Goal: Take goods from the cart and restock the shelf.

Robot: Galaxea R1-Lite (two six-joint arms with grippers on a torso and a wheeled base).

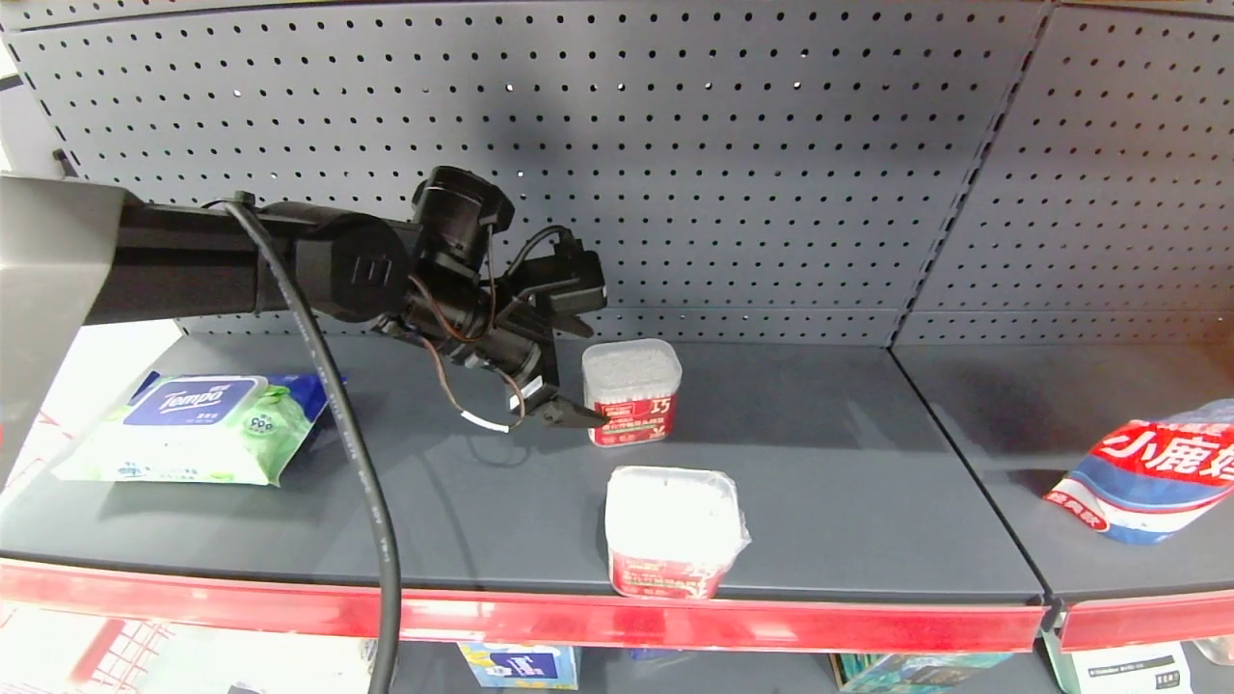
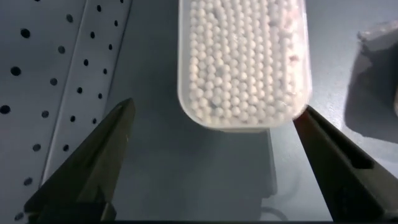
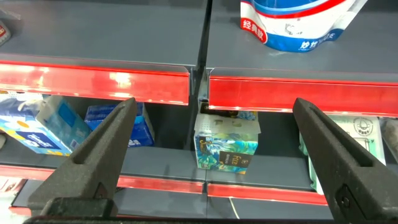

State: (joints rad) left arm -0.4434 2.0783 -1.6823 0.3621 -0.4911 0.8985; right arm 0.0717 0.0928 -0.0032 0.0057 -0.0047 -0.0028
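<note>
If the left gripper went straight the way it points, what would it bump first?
Most likely the rear cotton swab box. It stands right in front of the open left gripper, in line with the gap between its jaws.

We had head looking down on the shelf (image 1: pixel 819 482), left wrist close over its swab box (image 1: pixel 631 390) — right wrist looked down over its front edge.

Left gripper (image 1: pixel 592 374) spread wide, pointing rightward; right gripper (image 3: pixel 214 102) seemingly parted too.

The shelf (image 1: pixel 819 482) is carrying a wipes pack (image 1: pixel 193 429) near its left edge, a swab tub (image 1: pixel 631 390) standing mid-depth, a second tub (image 1: pixel 672 530) sitting at the front edge, and a bag (image 1: pixel 1147 467) lying on its right section.
</note>
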